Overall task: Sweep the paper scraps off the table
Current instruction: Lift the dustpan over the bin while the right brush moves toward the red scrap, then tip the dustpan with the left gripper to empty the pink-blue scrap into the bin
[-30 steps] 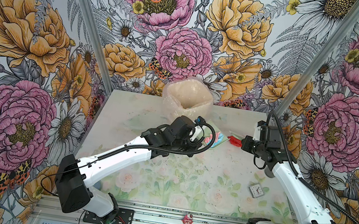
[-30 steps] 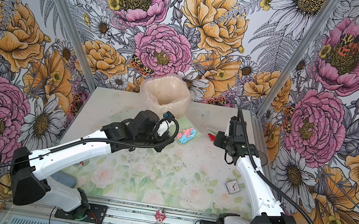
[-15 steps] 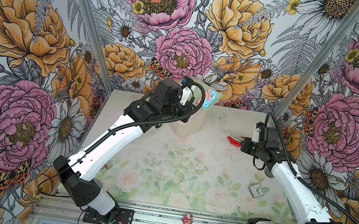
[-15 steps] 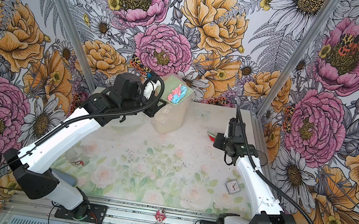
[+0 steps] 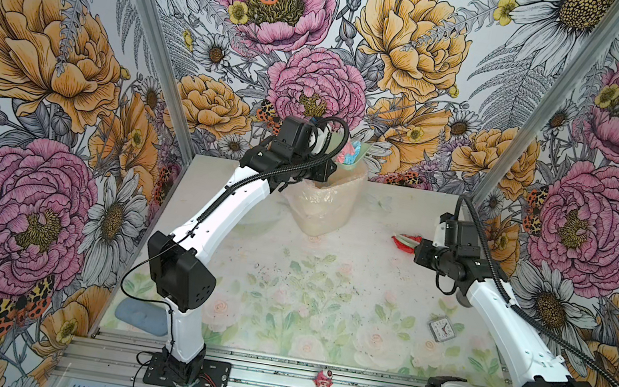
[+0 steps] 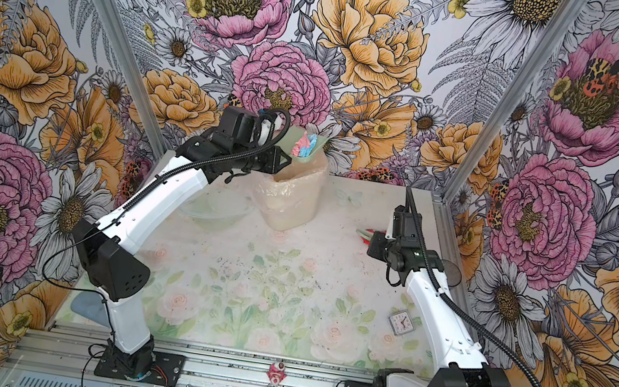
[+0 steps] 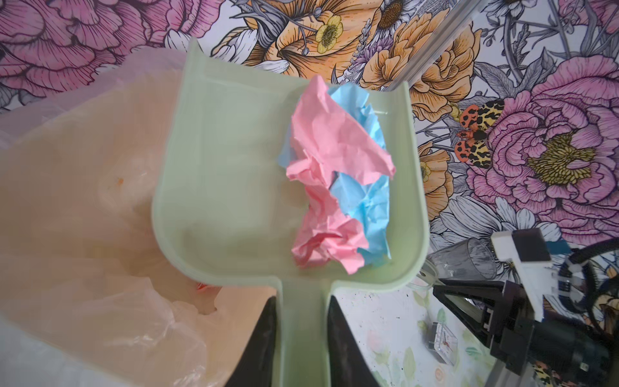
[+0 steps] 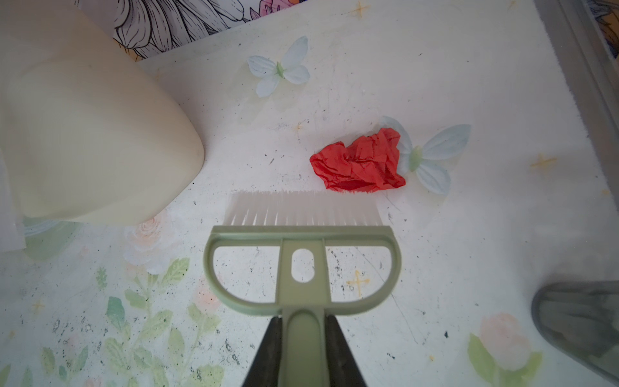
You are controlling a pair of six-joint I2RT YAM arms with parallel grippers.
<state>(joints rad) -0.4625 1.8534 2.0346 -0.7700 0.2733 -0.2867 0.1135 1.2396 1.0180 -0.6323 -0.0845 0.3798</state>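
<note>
Dustpan (image 7: 234,167) over bin (image 5: 322,205), table's (image 5: 326,290) far edge.
Left gripper (image 7: 301,303) grips dustpan; right gripper (image 8: 303,321) grips brush (image 8: 303,234) beside red scrap (image 8: 360,164), right edge.

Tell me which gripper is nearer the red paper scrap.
Right. The right gripper holds the brush right beside the red scrap; the left gripper holds the dustpan above the bin, well away.

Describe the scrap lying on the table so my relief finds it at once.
Start at the bag-lined bin at the back of the table. Right of it in both top views, a crumpled scrap lies just beyond the brush bristles. It alone is bright red; the pink and blue scraps sit in the dustpan above the bin.
</note>
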